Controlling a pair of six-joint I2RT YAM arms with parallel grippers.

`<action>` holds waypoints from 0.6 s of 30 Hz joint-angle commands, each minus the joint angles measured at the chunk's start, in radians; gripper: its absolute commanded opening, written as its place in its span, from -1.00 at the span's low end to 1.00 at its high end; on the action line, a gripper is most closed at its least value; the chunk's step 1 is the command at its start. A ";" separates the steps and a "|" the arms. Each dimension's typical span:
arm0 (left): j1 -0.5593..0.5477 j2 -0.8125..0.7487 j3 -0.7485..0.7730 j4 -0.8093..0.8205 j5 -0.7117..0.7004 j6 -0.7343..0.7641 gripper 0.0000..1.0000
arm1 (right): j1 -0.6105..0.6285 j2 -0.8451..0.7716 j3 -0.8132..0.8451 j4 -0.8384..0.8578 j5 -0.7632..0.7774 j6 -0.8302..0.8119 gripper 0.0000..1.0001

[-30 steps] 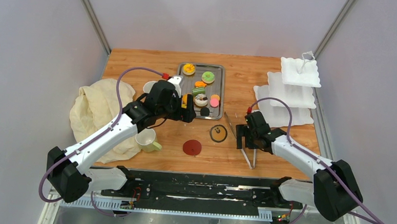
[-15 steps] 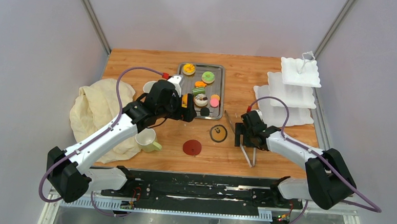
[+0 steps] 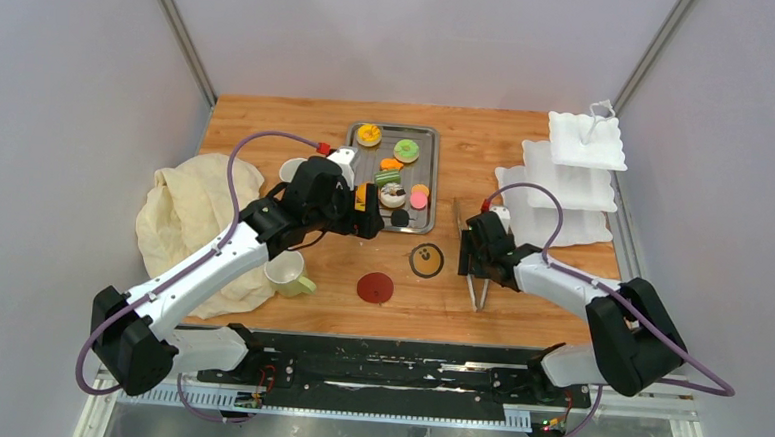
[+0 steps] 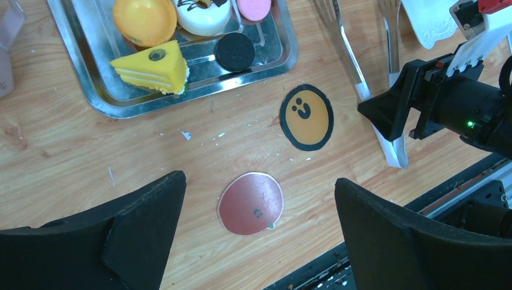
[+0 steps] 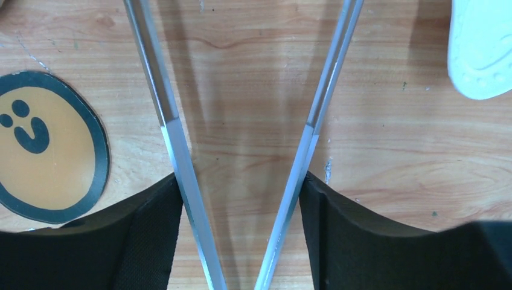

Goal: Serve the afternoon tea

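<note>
Right gripper [image 5: 241, 241] brackets the metal tongs [image 5: 172, 139], one finger outside each blade and apparently touching. We leave open whether they are held; squeeze unclear. Tongs lie right of the steel tray [image 3: 434, 181], long axis near-to-far. The pastries [image 3: 406, 150] sit on that tray. Left gripper [image 4: 259, 193] gapes wide over the tray's near edge. No legible writing.

Bright, even overhead light; views sharp. Soft shadows trail the tongs [image 5: 149, 60] mid-frame at my right wrist; the tray [image 4: 241, 75] rim glints upper left; my left fingers [image 4: 121, 241] look perhaps slightly soft, bottom edge
</note>
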 commanded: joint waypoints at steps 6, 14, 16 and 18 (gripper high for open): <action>-0.003 -0.031 -0.018 0.017 -0.001 -0.006 0.96 | 0.050 -0.018 -0.028 -0.063 0.006 0.008 -0.21; -0.003 -0.035 -0.019 0.012 -0.009 -0.003 0.96 | 0.064 -0.077 0.006 -0.131 -0.005 -0.024 -0.83; -0.003 -0.036 -0.019 0.011 -0.011 -0.002 0.96 | 0.063 -0.094 0.013 -0.149 -0.011 -0.031 -0.94; -0.003 -0.039 -0.019 0.011 -0.014 -0.002 0.96 | 0.064 -0.113 0.021 -0.166 -0.024 -0.038 -0.99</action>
